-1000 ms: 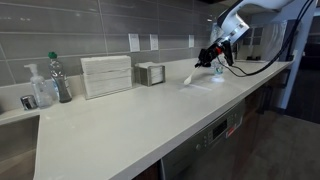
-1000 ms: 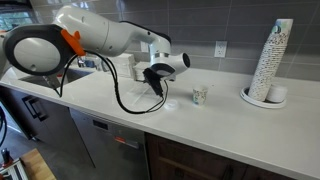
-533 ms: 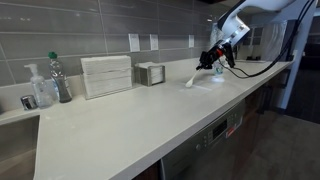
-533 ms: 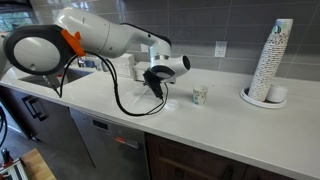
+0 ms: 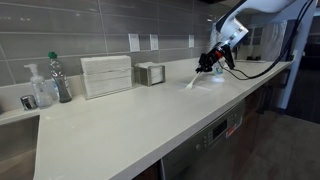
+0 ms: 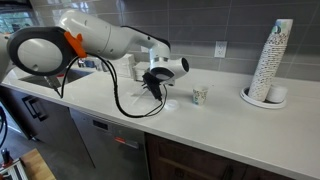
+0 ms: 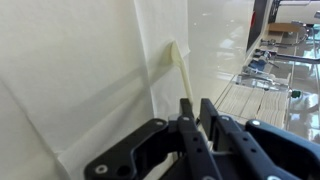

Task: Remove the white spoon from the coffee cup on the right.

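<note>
Grey wall tiles run behind a long pale table over dark cabinet fronts. Over its far stretch the pincer hangs at the end of the white arm. In the wrist view its black fingers stand narrow, opening around the handle of the white spoon. The spoon is out of the cup and slants away from the pincer, bowl end down toward the table top. In an exterior view the spoon reaches very close to the surface, though I cannot tell whether the tip touches. Just beside the pincer a small paper coffee cup stands upright, about midway between the back edge and the front edge. Further along, well apart from the cup, a tall stack of paper cups rises from a white plate near the back edge. The other way along the back edge sit a small metal holder and a white napkin box. Near the end corner are a green-capped bottle and a soap dispenser.
</note>
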You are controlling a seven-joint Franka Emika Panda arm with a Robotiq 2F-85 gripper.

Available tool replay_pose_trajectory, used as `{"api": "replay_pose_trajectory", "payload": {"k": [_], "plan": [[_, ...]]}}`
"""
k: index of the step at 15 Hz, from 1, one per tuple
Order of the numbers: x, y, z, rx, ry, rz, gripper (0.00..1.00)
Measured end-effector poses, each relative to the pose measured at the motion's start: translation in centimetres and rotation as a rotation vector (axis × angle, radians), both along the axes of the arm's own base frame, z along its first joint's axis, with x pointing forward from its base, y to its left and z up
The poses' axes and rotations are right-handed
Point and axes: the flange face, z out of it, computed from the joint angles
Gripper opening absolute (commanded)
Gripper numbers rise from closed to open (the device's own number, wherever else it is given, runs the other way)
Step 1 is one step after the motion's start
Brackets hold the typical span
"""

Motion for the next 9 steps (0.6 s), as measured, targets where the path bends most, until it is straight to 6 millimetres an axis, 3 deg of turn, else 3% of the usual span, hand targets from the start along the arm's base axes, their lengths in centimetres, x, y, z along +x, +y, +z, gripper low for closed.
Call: {"api": "replay_pose_trajectory", "payload": {"k": [1,5,8,9], "plan": [[0.0,0.1,-0.1,-0.001,0.005,0.000,0.49],[0.0,0.4,-0.9,0.000,0.029,-0.004,0.81],[-0.1,0.5,-1.8,-0.003,0.057,-0.008,1.00],[-0.1,0.5,-2.1,-0.005,0.066,-0.009,1.00]]}}
